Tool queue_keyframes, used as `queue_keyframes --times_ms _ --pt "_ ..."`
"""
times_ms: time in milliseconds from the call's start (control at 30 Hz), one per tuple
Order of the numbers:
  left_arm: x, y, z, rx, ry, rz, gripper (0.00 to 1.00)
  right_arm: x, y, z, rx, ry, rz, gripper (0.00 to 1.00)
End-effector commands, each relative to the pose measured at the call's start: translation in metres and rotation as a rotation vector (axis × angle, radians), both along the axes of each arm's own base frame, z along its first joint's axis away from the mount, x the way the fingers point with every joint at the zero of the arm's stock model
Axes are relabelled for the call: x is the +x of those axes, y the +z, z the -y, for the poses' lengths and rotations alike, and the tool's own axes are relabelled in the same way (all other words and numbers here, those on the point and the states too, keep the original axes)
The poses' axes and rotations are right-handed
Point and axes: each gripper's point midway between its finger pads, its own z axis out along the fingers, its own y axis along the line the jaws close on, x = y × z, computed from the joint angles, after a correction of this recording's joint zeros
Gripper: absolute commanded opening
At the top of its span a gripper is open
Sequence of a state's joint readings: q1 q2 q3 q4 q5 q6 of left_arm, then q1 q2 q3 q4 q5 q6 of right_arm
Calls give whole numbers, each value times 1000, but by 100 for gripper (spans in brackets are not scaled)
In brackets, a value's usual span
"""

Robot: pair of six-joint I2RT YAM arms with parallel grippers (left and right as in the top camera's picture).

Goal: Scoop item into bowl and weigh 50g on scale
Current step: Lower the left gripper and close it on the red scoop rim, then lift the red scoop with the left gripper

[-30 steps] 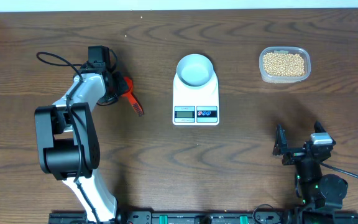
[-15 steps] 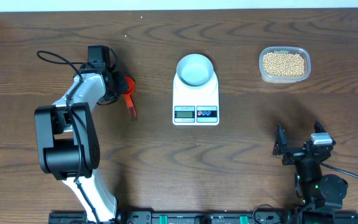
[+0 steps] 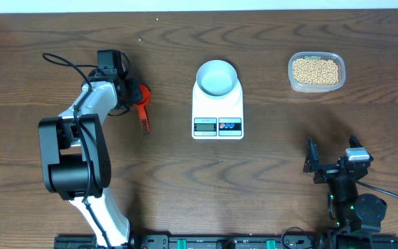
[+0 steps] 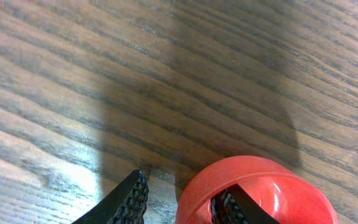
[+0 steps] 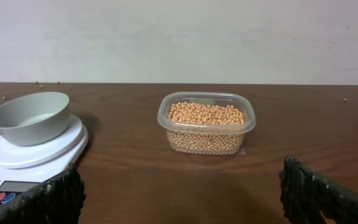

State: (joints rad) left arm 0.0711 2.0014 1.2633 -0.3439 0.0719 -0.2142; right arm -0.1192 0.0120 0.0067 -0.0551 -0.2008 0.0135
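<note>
Centrally on the desk (image 3: pixel 268 173) sits the scale (image 3: pixel 218 111), its display end at 6 o'clock. The bowl (image 3: pixel 217 77) rests on the platform at the scale's 12 o'clock end and looks bare inside. The beans (image 3: pixel 316 70) lie heaped in a clear container (image 3: pixel 291 81), well apart from the bowl at its 3 o'clock. At 9 o'clock of the scale lies a red scoop (image 3: pixel 144 117), its handle pointing to 6 o'clock. The left tool (image 4: pixel 182 196) is down at the scoop's cup, jaws narrowly parted astride the rim: one finger (image 4: pixel 132 199) stands outside with a gap to the rim, the other inside the cup. The right tool (image 5: pixel 182 183) hovers at the desk's 5 o'clock, near the front edge, jaws wide and holding nothing, facing the container and the bowl.
</note>
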Motion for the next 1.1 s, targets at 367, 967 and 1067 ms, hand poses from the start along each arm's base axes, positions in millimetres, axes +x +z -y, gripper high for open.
queue_keyframes --times_ms 367,967,1067 --pt "5 -4 -4 27 -37 3 9 0 0 -1 -12 3 2 99" --pt "4 46 -4 28 -21 81 7 0 0 -1 -12 3 2 99" --pt "1 67 -4 21 -2 108 7 0 0 -1 -12 3 2 99"
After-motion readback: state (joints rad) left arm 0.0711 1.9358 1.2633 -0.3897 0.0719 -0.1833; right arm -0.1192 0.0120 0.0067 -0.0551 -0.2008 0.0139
